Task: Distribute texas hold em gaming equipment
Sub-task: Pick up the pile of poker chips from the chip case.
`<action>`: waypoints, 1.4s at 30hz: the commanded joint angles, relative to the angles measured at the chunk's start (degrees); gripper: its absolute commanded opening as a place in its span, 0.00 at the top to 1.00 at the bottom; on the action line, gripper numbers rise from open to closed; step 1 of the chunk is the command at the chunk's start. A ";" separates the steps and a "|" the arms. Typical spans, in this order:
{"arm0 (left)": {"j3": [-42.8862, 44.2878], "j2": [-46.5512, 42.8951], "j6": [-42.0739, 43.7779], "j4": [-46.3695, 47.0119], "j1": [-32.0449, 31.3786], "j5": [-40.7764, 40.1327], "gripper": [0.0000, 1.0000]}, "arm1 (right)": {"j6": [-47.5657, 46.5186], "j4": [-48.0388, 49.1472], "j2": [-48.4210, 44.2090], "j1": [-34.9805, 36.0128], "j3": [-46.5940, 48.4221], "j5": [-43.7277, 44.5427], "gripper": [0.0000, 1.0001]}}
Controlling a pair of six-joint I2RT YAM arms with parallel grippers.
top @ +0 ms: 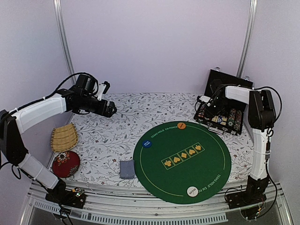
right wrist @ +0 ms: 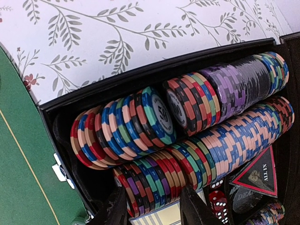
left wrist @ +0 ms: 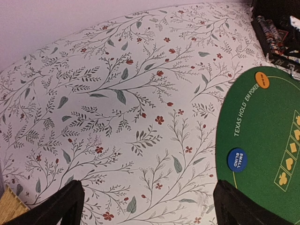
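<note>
Right wrist: fingers [right wrist: 194, 208] perhaps straddle chips [right wrist: 187, 140] beside case wall [right wrist: 140, 77].

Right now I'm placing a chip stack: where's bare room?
Free: floral cloth between left gripper and green mat; the mat's felt among blue disc, orange disc and white disc. Crowded: chip case at the right gripper; near-left corner with basket, cushion, cards.

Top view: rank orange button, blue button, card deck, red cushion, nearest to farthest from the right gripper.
From the right gripper:
1. Orange button, far edge of the mat.
2. Blue button, mat's left edge.
3. Card deck, left of mat.
4. Red cushion, far left.
</note>
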 commanded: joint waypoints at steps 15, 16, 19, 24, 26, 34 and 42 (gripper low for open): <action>-0.37 1.11 0.45 0.44 0.76 1.89 0.02 | -0.10 -3.49 -1.79 2.08 0.41 -4.12 0.56; -0.39 1.14 0.43 0.47 0.76 2.01 0.02 | 0.16 -3.59 -2.11 2.03 0.75 -4.63 0.56; -0.37 1.31 0.42 0.41 0.76 2.51 0.02 | 0.36 -3.70 -3.84 2.02 1.07 -6.59 0.53; -0.33 1.42 0.51 0.19 0.76 2.67 0.02 | -0.35 -3.12 -6.81 0.45 0.55 -9.34 0.44; -0.33 1.34 0.47 0.21 0.76 2.72 0.02 | -0.64 -3.06 -6.85 -0.72 0.54 -9.96 0.39; -0.37 1.60 0.56 0.20 0.72 2.72 0.02 | -1.44 -3.81 -2.88 -1.23 0.17 -10.35 0.40; -0.46 1.74 0.68 0.21 0.76 2.84 0.02 | -1.42 -3.75 0.37 -1.28 0.58 -9.29 0.42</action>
